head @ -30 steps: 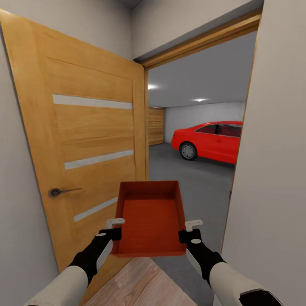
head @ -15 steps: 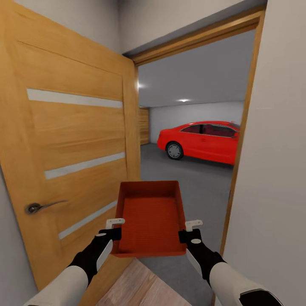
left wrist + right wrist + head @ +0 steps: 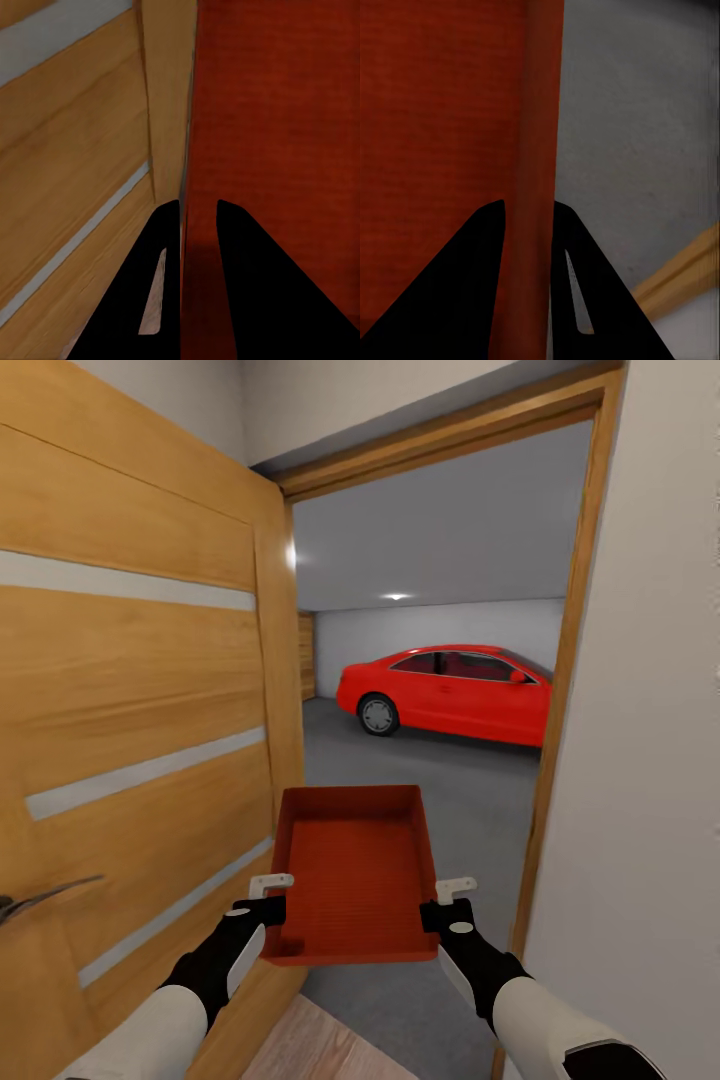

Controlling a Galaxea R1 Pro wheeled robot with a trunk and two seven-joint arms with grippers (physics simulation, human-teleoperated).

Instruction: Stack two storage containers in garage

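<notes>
The red car (image 3: 450, 693) in the garage is cut short: the right door frame (image 3: 553, 740) hides its front end. The open wooden door (image 3: 130, 740) runs off the left edge of the head view, and its handle (image 3: 40, 897) shows only as a lever tip at that edge. The bin (image 3: 352, 872) covers the floor (image 3: 450, 790) under it, and its near wall hides the fingertips of both hands. In both wrist views, the bin's wall runs off the picture's edge.

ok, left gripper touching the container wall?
Touching. In the left wrist view, the left gripper has a finger on each side of the storage container wall, no gap visible.
</notes>
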